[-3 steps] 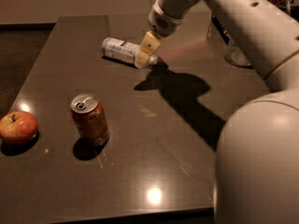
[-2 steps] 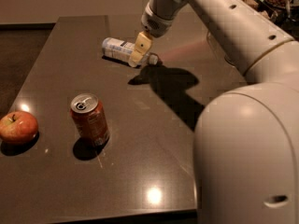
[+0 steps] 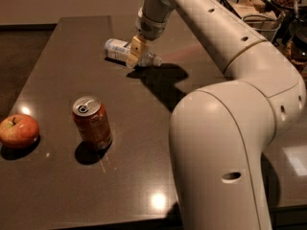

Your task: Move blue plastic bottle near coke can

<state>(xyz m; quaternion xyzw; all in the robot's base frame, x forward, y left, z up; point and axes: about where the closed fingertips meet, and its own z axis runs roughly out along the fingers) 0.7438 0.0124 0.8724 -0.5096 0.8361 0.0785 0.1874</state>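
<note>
The blue plastic bottle [image 3: 117,49] lies on its side at the far middle of the dark table [image 3: 57,80], its white cap [image 3: 156,60] pointing right. My gripper [image 3: 135,52] reaches down from the white arm [image 3: 201,28] and sits right at the bottle's middle, covering part of it. The coke can [image 3: 92,122] stands upright nearer the front left, well apart from the bottle and the gripper.
A red-yellow apple [image 3: 18,131] sits at the table's left edge, left of the can. A wire basket [image 3: 249,6] and a glass jar [image 3: 263,25] stand at the back right. My arm's large white body [image 3: 220,157] fills the front right.
My gripper has moved left and down onto the middle of the bottle. The bottle, the can and the apple have not moved.
</note>
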